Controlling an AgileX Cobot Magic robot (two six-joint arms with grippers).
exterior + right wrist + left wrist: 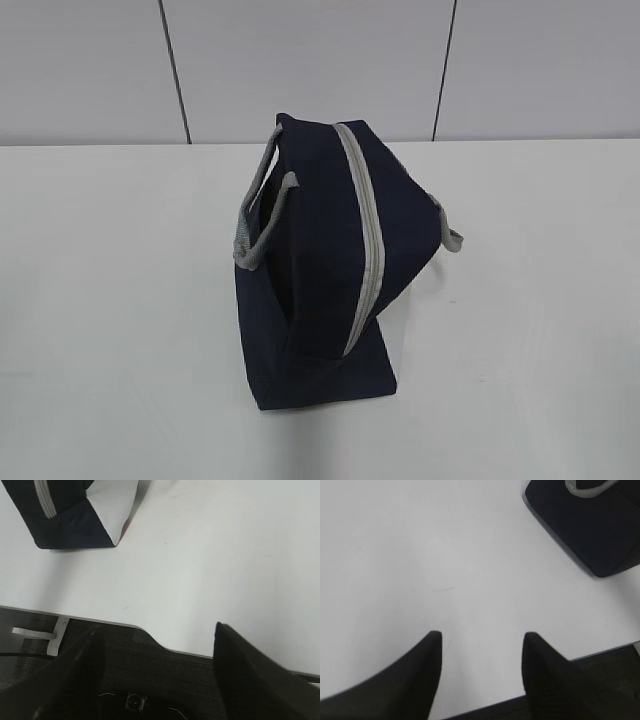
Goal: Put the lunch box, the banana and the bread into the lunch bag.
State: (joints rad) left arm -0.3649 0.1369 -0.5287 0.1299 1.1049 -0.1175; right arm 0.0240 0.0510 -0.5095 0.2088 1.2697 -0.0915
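The navy lunch bag (pixel 325 265) stands in the middle of the white table, its grey zipper (pixel 368 240) shut along the top and grey handles on both sides. A corner of it shows at the top right of the left wrist view (pixel 590 525) and, with its white side panel, at the top left of the right wrist view (pixel 75 517). My left gripper (pixel 482 637) is open and empty over bare table near the front edge. My right gripper (pixel 157 632) is open and empty over the table's front edge. The lunch box, banana and bread are out of view. Neither arm shows in the exterior view.
The table's front edge (pixel 165 647) has a notch, with dark floor below it. A grey panelled wall (pixel 320 60) stands behind the table.
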